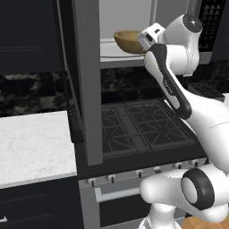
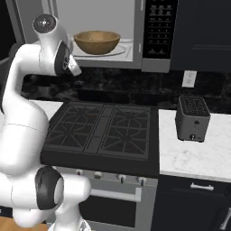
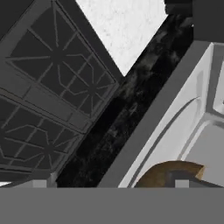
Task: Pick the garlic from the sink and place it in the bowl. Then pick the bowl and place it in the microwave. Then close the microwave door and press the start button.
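1. The bowl (image 2: pixel 96 42) sits inside the microwave (image 2: pixel 149 63), on the pale round plate of the floor of its cavity. It is upright, with its rim level.
2. The microwave door (image 1: pixel 87 80) stands wide open, swung out to the left. In the left base view it is seen edge-on as a tall grey slab in front of the stove.
3. The gripper (image 1: pixel 144 39) is at the mouth of the cavity, just beside the near side of the bowl. In the hand view the two finger tips (image 3: pixel 183 183) show only as small stubs at the bottom, one far to each side, so the jaws are spread wide.
4. Between those tips the hand view shows the brown rim of the bowl close in front. Whether a finger touches the wood I cannot tell; nothing is clamped.
5. The garlic cannot be made out; the inside of the bowl is hidden by its wall from both base cameras.
6. The black button panel (image 2: pixel 157 27) lies at the right of the cavity, well apart from the hand.
7. Below the microwave lies the stove (image 2: pixel 103 131) with dark grates. A toaster (image 2: pixel 192 118) stands on the white counter (image 2: pixel 198 155) to its right.
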